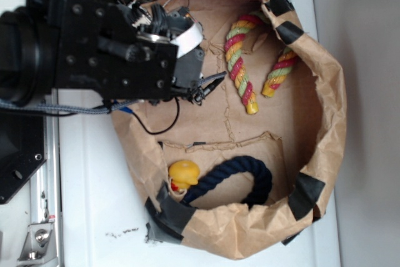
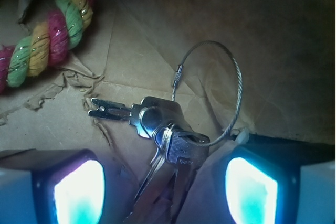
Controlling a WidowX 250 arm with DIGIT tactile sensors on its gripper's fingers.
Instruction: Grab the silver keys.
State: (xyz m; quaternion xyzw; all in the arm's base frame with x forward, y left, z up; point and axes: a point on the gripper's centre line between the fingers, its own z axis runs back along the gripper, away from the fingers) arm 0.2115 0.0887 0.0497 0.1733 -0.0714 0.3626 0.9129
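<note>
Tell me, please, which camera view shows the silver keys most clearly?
The wrist view: the silver keys fill the middle of the frame, their wire ring looping above, between the gripper fingers. In the exterior view they are hidden beneath the gripper.

i saw a white surface [image 1: 94, 186] carrying the taped brown paper bag [image 1: 325, 123]; bag floor held multicolour rope [image 1: 240, 70], dark blue rope [image 1: 240, 173], yellow duck [image 1: 184, 173], silver keys [image 2: 163, 129].
</note>
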